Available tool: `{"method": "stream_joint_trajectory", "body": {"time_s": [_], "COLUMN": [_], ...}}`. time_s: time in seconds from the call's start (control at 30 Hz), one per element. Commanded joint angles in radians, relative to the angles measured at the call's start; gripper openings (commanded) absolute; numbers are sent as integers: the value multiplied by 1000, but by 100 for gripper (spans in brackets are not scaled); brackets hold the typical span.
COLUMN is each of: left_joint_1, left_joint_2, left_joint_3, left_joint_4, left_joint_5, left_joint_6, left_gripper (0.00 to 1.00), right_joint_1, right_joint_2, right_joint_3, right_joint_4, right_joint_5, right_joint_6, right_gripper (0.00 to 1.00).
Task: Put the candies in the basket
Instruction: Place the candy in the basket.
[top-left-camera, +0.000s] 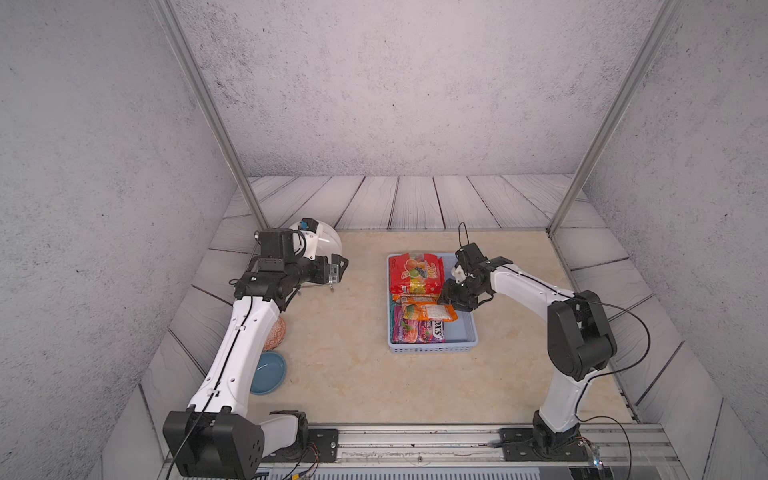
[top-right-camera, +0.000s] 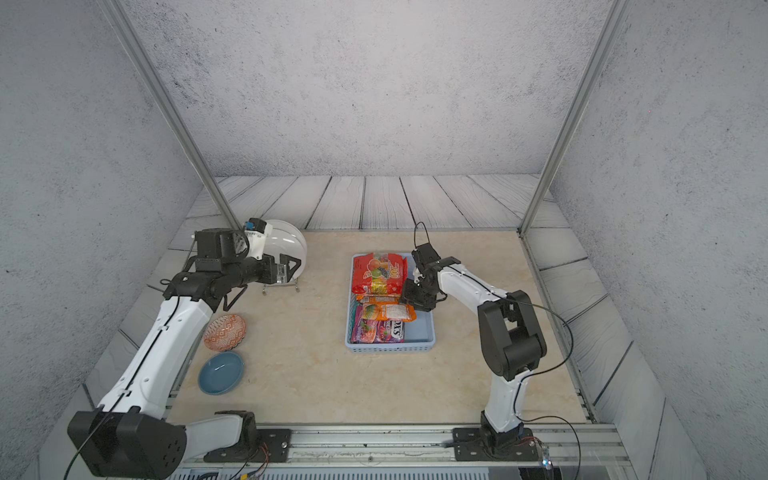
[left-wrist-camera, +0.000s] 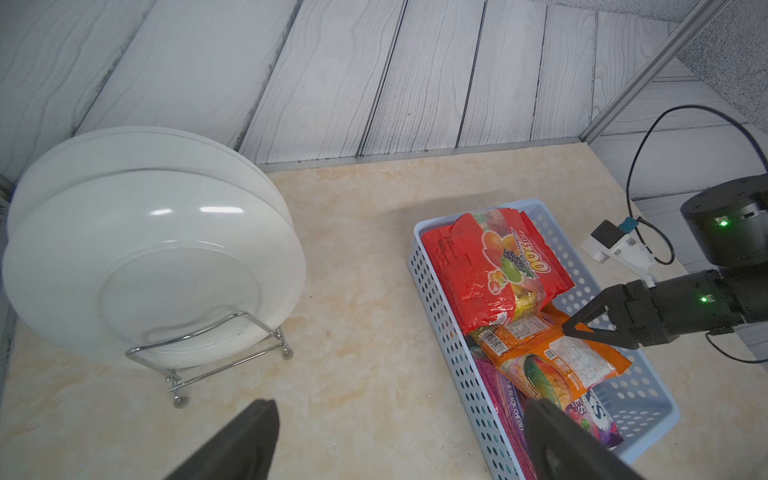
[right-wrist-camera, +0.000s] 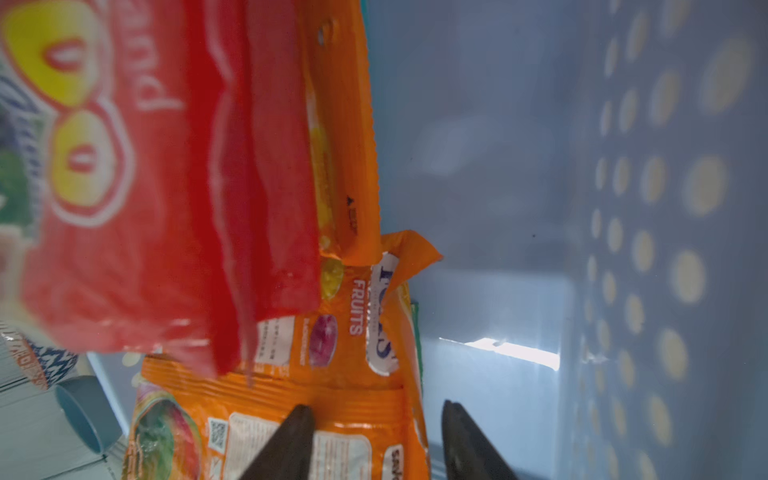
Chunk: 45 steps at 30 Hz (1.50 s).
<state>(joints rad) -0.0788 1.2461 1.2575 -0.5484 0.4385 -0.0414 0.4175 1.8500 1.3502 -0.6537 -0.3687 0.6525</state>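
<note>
Right claw (right-wrist-camera: 376, 409): parted astride the orange bag (top-left-camera: 428, 311), gripping nothing.
Left claw (left-wrist-camera: 399, 440): spread wide, empty, near the plates (left-wrist-camera: 153, 249).
Candies (top-left-camera: 417, 276): piled in the basket (top-left-camera: 463, 332).
Tip: I'd lift straight up so no wrapper snags.

Pale blue basket (top-left-camera: 432, 347), walls dotted with round perforations. Red bag (top-left-camera: 415, 274), multicoloured fruit print, yellow lettering. Orange bags (top-left-camera: 432, 312), white label panels. Purple bag (top-left-camera: 409, 332), white lettering. Plain white plates (left-wrist-camera: 153, 249). Orange-and-white patterned bowl (top-right-camera: 225, 331). Slate-blue bowl (top-right-camera: 220, 372). Beige marbled tabletop (top-left-camera: 332, 374).
</note>
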Motion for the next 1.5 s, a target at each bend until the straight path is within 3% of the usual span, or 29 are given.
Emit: {"method": "stream_joint_trajectory", "body": {"time_s": [0.0,0.2,0.4,0.63,1.0,1.47], "left_joint_1": [5,4,5,5,10,16], "left_joint_2": [3,5,2,0,-8,6], "left_joint_3": [20,10,4,4,6,-12], "left_joint_4": [-8,7,12,14,3,26], "left_joint_5": [12,14,3,10,24,26], "left_joint_6": [4,-5,3,-3,-7,-16], "left_gripper": [98,98,98,98,98,98], "right_joint_1": [2,3,4,31,107,112], "right_joint_2": [11,-62,-201,-312,-313,-382], "right_joint_3": [-24,-69,-176,-289,-324,-399], "right_joint_4": [40,36,78,207,325,345], "right_joint_5": [-124,-139,-147,-169,-116,-38], "right_joint_6": [48,-32,-104,-80,-133,-287], "right_gripper": [39,0,0,0,0,0]}}
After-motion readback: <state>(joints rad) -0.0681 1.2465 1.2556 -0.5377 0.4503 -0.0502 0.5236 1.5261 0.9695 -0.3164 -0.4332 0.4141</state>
